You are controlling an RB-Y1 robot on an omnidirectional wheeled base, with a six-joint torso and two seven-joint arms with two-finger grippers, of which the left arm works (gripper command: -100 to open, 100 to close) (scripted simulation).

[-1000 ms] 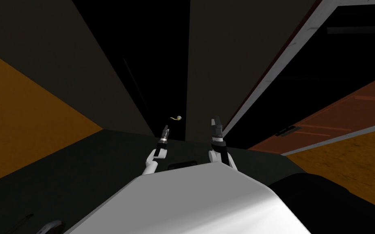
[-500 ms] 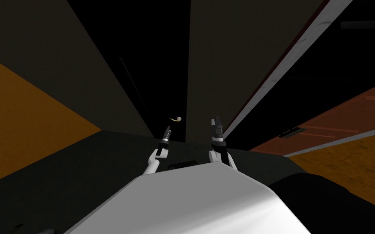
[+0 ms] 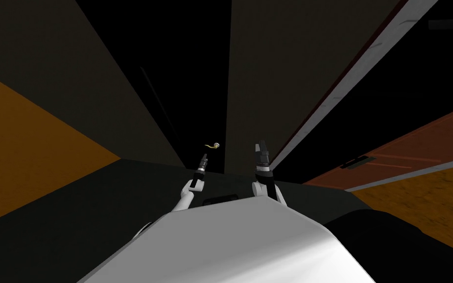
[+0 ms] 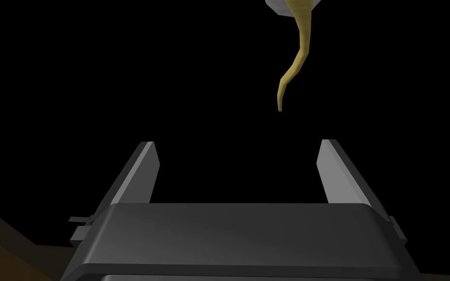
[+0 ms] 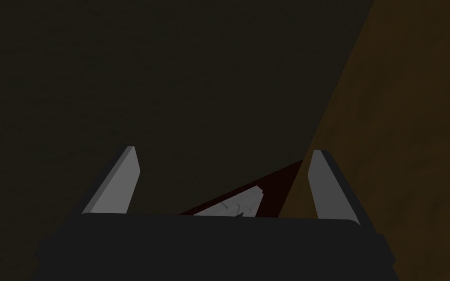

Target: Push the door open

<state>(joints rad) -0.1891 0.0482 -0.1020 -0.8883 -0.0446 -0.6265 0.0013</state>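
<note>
Fig. 1. Surroundings as seen from my head. Ahead on my left stands a dark grey-brown wall [image 3: 48,59]. A second wall section [image 3: 269,73] rises ahead on my right. Beside it slants a white frame strip [image 3: 349,83], which borders a black area [image 3: 407,73]. Farther right is a reddish-brown panel [image 3: 417,142] bearing a small dark plate [image 3: 353,162]. Orange-brown walls flank a dark grey floor band [image 3: 98,206].

Dim passage, dark walls closing round patches of black.
Dull grey-brown walls [image 3: 279,59] splay upward beside a black area [image 3: 191,73]. A pale grey frame strip [image 3: 353,78] slants up on the right, with a reddish-brown panelled surface [image 3: 417,145] below it, next to an orange-brown wall.
</note>
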